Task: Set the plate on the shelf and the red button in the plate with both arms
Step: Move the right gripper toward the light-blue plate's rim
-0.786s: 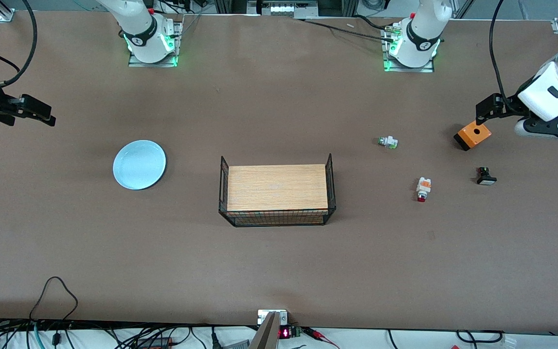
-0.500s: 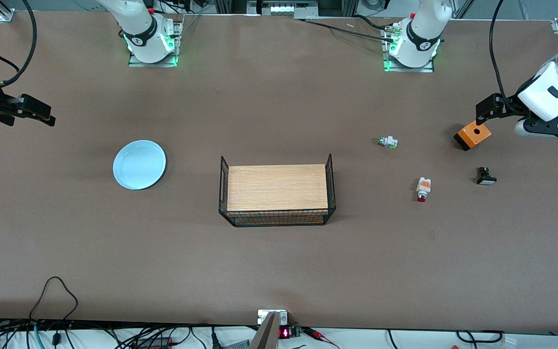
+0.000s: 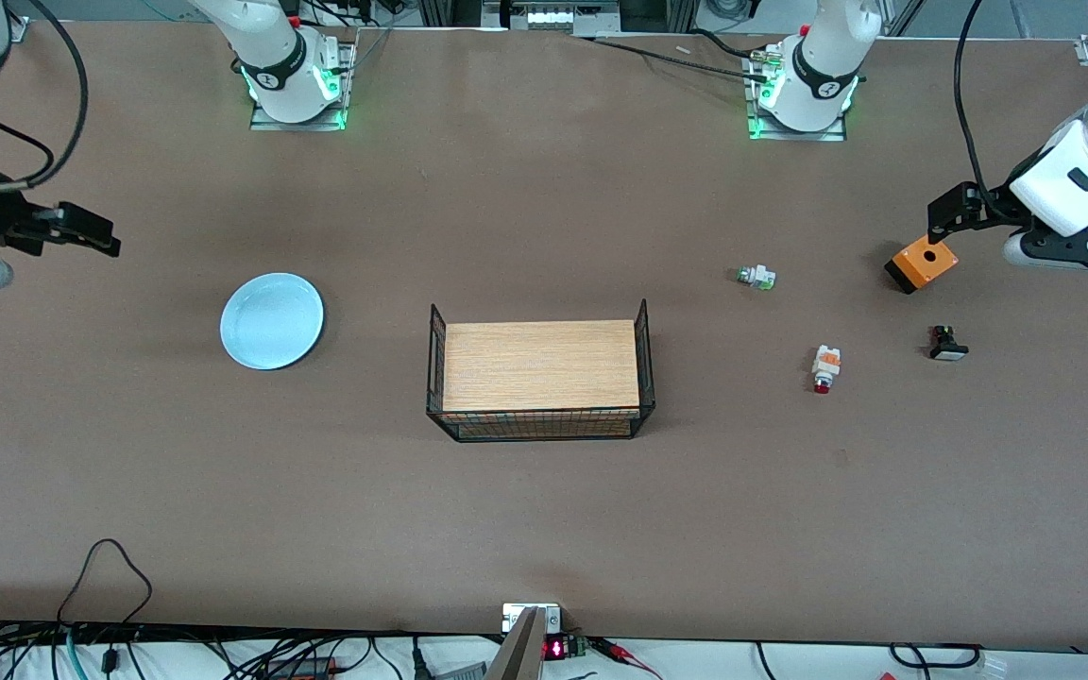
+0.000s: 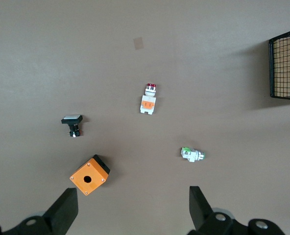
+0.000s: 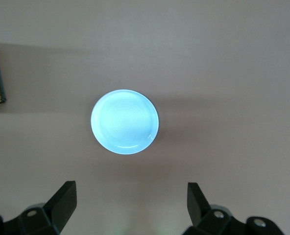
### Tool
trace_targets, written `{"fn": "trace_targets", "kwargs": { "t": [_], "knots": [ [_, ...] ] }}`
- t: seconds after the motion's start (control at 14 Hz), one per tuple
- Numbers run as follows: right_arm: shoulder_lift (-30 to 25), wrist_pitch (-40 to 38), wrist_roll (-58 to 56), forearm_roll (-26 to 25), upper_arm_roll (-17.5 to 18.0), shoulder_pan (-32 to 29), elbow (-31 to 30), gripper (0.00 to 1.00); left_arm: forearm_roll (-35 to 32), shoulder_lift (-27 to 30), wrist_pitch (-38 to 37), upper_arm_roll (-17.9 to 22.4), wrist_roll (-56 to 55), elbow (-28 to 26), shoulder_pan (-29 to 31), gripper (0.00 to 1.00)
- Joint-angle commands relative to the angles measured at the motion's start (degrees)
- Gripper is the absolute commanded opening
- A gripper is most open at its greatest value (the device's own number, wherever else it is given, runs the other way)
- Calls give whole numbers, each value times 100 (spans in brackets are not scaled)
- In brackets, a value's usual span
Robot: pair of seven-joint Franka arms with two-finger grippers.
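The pale blue plate (image 3: 272,321) (image 5: 125,121) lies flat on the table toward the right arm's end. My right gripper (image 3: 95,238) (image 5: 130,193) hangs open over bare table beside the plate, holding nothing. The red button (image 3: 825,368) (image 4: 149,99) lies on its side toward the left arm's end, red cap pointing at the front camera. My left gripper (image 3: 941,219) (image 4: 133,200) is open and empty, up over the table next to the orange box (image 3: 922,263) (image 4: 89,175).
A black wire basket (image 3: 643,359) holding a wooden board (image 3: 541,366) stands mid-table. A white part with a green tip (image 3: 756,277) (image 4: 191,154) and a small black part (image 3: 947,345) (image 4: 72,123) lie near the red button.
My right gripper has shifted a little toward the plate. The left arm and all the things on the table have stayed put.
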State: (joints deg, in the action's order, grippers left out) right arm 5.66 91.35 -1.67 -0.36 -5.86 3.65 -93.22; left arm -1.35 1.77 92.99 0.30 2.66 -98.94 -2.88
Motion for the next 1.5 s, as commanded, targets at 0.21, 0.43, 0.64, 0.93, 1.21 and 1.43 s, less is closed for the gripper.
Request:
{"fn": "trace_targets", "kwargs": {
  "t": [0.21,0.43,0.64,0.93,1.21,1.43],
  "knots": [
    [796,883,106,-368,14,-75,-284,100,-120,-80,-149,-12,-73,173,-2,100],
    [1050,1453,106,-411,14,-163,-766,100,-120,-72,-149,-12,-73,173,-2,100],
    [1445,1719,115,-491,14,-224,-909,100,-120,-80,-149,5,-64,173,6,100],
    [1342,2955,115,-482,23,-391,-2030,100,-128,-80,-149,5,-64,173,6,100],
    [1324,3870,27,-447,32,-470,-2850,100,-120,-80,-149,5,-64,173,6,100],
    [1385,4617,-175,-456,58,-444,-3333,100,-120,-80,-149,5,-64,173,6,100]
  ]
}}
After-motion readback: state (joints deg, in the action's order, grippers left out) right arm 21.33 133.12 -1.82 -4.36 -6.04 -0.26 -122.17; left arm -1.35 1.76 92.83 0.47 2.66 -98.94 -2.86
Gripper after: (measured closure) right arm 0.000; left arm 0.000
